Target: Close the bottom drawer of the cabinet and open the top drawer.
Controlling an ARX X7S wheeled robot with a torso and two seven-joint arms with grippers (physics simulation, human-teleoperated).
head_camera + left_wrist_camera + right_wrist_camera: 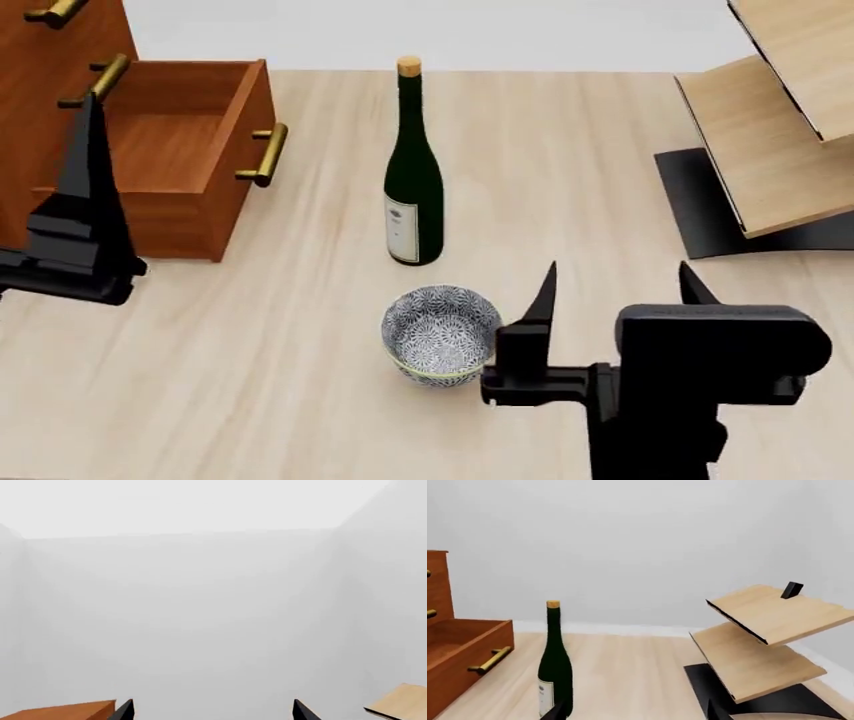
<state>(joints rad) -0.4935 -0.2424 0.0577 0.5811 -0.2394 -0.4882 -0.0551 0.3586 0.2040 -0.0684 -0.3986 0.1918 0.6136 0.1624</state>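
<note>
Drawer work ahead, and neither step looks started. The bottom drawer (174,150) juts out of the cabinet (47,60) at the left of the surface (267,380), its box empty and its brass bar handle (264,155) facing the wine bottle (412,170). The top drawer's handle (54,12) is only just in view at the upper corner, and it looks shut.

The left gripper (83,190) hangs beside the drawer's open side, touching nothing; in its own wrist view the two tips stand apart. The right gripper (617,290) hovers near the patterned bowl (438,333), fingers apart too, empty.

I'd judge the drawer stiff and fairly light, sliding on its runners: a flat push on the front panel or bar should seat it. The top one wants a firm pinch around the bar, which looks smooth and could slip. Bottle and bowl stand close by, and the pale rack (774,140) sits well off to the right.
</note>
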